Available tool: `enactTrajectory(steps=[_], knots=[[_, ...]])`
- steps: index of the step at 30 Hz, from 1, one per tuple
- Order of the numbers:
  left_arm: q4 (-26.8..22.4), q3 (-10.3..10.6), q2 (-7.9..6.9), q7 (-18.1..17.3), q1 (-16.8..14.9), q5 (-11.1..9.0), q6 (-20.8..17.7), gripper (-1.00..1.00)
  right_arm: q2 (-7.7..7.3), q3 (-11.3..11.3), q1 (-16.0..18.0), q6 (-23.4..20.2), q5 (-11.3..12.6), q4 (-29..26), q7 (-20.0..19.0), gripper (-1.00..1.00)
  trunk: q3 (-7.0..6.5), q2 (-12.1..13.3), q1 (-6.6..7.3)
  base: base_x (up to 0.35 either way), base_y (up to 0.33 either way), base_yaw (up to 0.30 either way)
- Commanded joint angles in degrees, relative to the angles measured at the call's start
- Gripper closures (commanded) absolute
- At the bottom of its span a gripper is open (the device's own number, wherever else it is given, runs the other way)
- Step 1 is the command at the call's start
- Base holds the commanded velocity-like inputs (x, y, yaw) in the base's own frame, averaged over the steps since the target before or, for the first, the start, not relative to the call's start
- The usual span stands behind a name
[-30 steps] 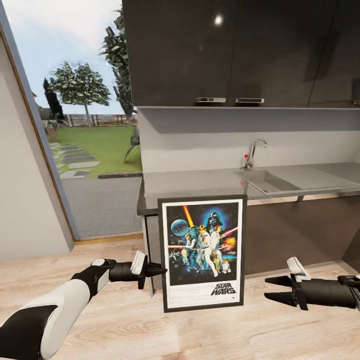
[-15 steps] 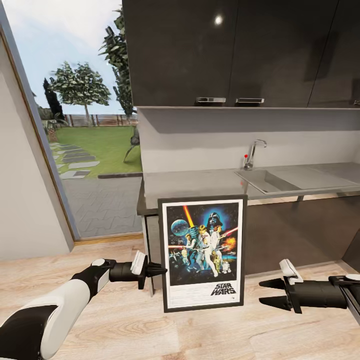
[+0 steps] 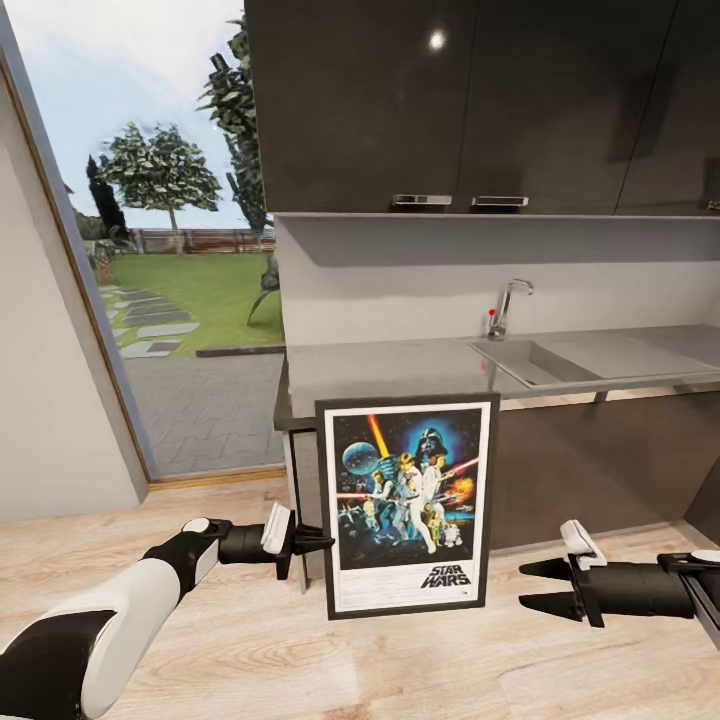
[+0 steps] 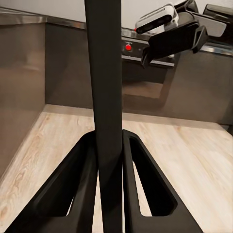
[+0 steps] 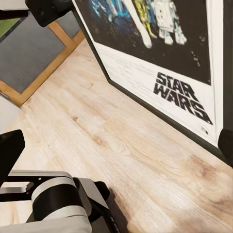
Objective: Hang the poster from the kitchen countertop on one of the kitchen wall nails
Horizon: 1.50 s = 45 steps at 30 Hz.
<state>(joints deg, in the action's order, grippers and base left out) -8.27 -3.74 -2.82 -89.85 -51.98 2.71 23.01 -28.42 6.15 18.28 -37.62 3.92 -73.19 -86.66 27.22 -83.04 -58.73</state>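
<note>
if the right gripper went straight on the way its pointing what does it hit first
Most likely the poster: the right gripper, open, points toward its right frame edge with bare floor between. Depth is unclear, so it might pass just in front.

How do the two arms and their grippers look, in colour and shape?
The left arm has glossy white shells with black joints. The left gripper and right gripper are matte black, with pointed wedge-shaped fingers that have cut-out openings. Each wrist carries a small white block.
</note>
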Motion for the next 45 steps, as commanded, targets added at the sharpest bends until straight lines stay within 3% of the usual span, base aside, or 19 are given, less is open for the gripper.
enactTrajectory(steps=[1, 4, 11, 16, 22, 26, 30, 45], knots=[[0.0, -0.4, 0.04, -0.2, 0.0, 0.3, 0.6, 1.00, -0.03, 0.0, 0.1, -0.4, 0.1, 0.1, -0.1, -1.00, 0.06, 0.0, 0.00, 0.000, 0.000, 0.000], [0.0, -0.4, 0.08, -0.2, 0.0, 0.3, 0.6, 1.00, -0.06, -0.1, 1.3, 0.8, 0.1, 1.3, -0.1, -1.00, 0.06, 0.0, 0.00, 0.000, 0.000, 0.000], [0.0, -0.4, 0.10, -0.2, 0.0, 0.3, 0.6, 1.00, -0.25, -0.1, 9.1, 2.8, 0.1, 12.3, -0.4, -1.00, 0.06, 0.0, 0.00, 0.000, 0.000, 0.000], [0.0, -0.4, 0.10, -0.2, 0.0, 0.3, 0.6, 1.00, -0.26, -0.1, 11.4, 5.8, 0.2, 15.2, -0.5, -1.00, 0.06, 0.0, 0.00, 0.000, 0.000, 0.000], [0.0, -0.4, 0.10, -0.2, 0.0, 0.3, 0.6, 1.00, -0.07, -0.4, 12.0, 6.4, 0.2, 15.7, -0.6, -1.00, 0.06, 0.0, 0.00, 0.000, 0.000, 0.000], [0.0, -0.4, 0.10, -0.2, 0.0, 0.3, 0.6, 1.00, 0.03, -3.9, 12.1, 6.5, 0.3, 15.8, -0.5, -1.00, 0.06, 0.0, 0.00, 0.000, 0.000, 0.000], [0.0, -0.4, 0.10, -0.2, 0.0, 0.3, 0.6, 1.00, 0.10, -5.1, 12.1, 6.8, 0.4, 15.7, -0.5, -1.00, 0.06, 0.0, 0.00, 0.000, 0.000, 0.000], [0.0, -0.4, 0.35, -0.2, 0.0, 0.1, 0.6, 1.00, 0.09, -5.6, 12.1, 9.7, 0.6, 15.8, -0.5, -1.00, 0.06, 0.0, 0.00, 0.000, 0.000, 0.000]])
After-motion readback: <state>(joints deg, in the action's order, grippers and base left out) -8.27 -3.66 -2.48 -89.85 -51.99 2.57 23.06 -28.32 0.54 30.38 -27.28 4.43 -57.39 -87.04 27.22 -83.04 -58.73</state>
